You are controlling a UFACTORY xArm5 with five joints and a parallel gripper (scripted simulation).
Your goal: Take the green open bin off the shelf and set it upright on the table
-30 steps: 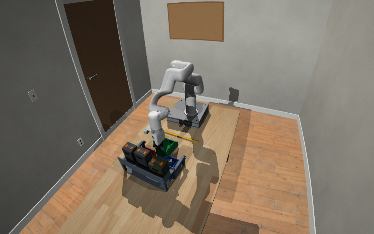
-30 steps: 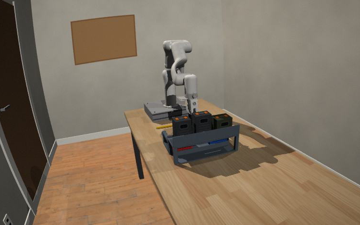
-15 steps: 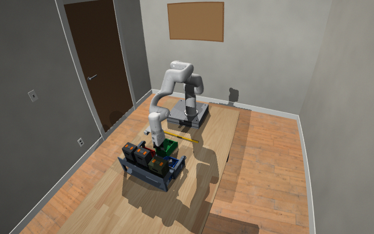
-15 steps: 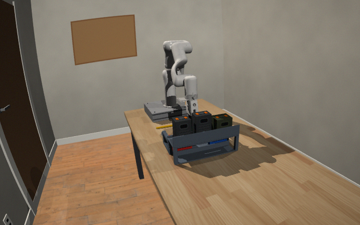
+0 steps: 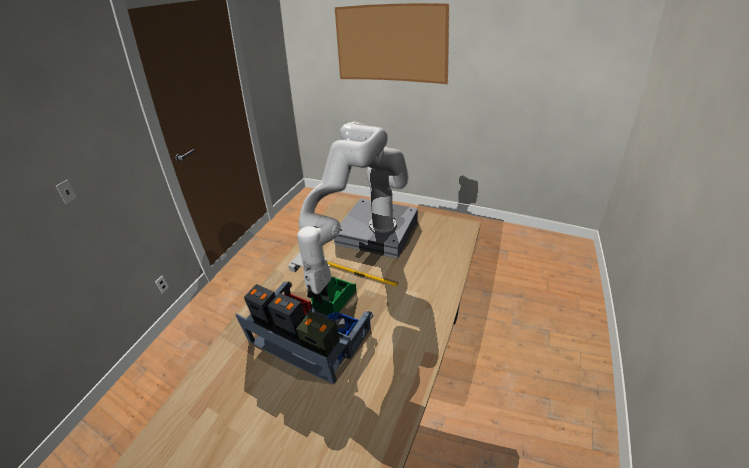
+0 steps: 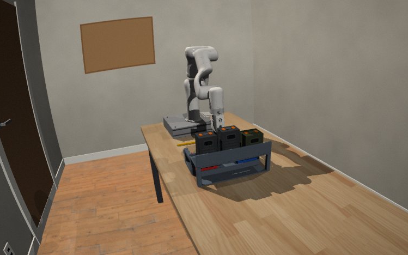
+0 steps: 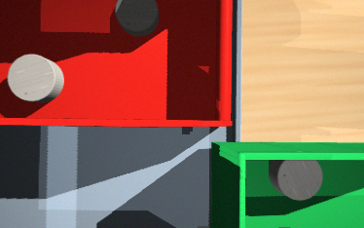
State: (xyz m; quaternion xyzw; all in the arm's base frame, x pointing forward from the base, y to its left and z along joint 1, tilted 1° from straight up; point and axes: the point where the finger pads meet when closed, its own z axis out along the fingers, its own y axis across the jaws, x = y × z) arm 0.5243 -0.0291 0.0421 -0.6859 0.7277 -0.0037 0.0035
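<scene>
Gripper (image 5: 319, 295) (image 6: 217, 126) fingers stand partly apart, clamped on nothing, low at the back of the green bin (image 5: 339, 295) (image 7: 330, 207); the wrist view leaves them out, so their exact place against its wall can't be told. That bin juts from the robot-side edge of the shelf (image 5: 292, 344) (image 6: 233, 155) (image 7: 62, 171), seemingly upright, a grey cylinder (image 7: 301, 179) inside. Its thin walls look like stiff, smooth plastic, light apart from its load; I'd pinch one wall squarely near mid-width, firmly enough to resist slipping, and lift level, since loose round parts could roll and tip it. Beside it sit the red bin (image 5: 299, 299) (image 6: 208, 168) (image 7: 126, 97) and blue bin (image 5: 348, 323) (image 6: 247, 161), easily nudged. Table (image 5: 446, 250) (image 6: 293, 215) (image 7: 310, 73) space to the side should suit, avoiding the yellow strip (image 5: 365, 274) (image 6: 186, 143). On the camera side of the bins, three dark boxes (image 5: 287, 314) (image 6: 229, 139) crowd the wrist.
</scene>
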